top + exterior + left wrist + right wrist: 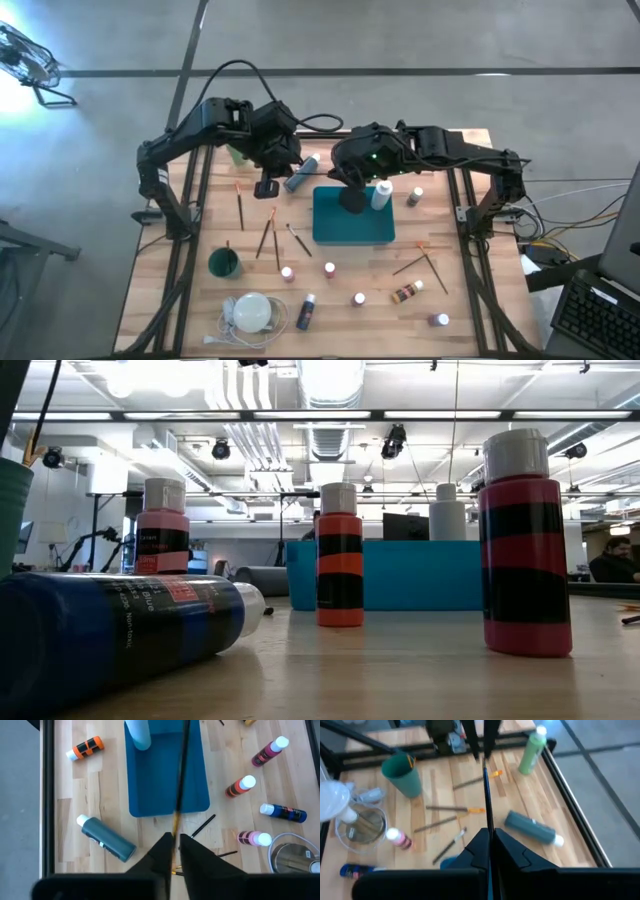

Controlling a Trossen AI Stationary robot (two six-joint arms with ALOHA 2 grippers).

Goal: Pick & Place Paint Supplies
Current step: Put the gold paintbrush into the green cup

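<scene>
A thin dark brush (181, 775) is up in the air by the far-left corner of the teal tray (353, 228), spanning between my two grippers. My left gripper (175, 842) is opening on one end, my right gripper (490, 836) is shut on the other. From above, the left gripper (267, 187) is left of the tray and the right gripper (352, 200) over the tray's far edge. A pale bottle (381, 195) stands in the tray. Other bottles and brushes lie about the table. My left gripper is opening its two fingertips (470, 742) around the brush, close to the end with the yellowish band (175, 822). The brush runs straight out past the fingers, clear of the table. My right gripper pinches the brush's dark handle (487, 820) between its two fingers, which slant downward and lie along it. The brush reaches from them to the left gripper, clear of table and tray.
A grey-green bottle (300, 172) lies left of the tray, and a green bottle (531, 750) stands at the far left. A green cup (224, 263), loose brushes (268, 235), a white disc with cord (252, 310) and small bottles (408, 292) fill the near half.
</scene>
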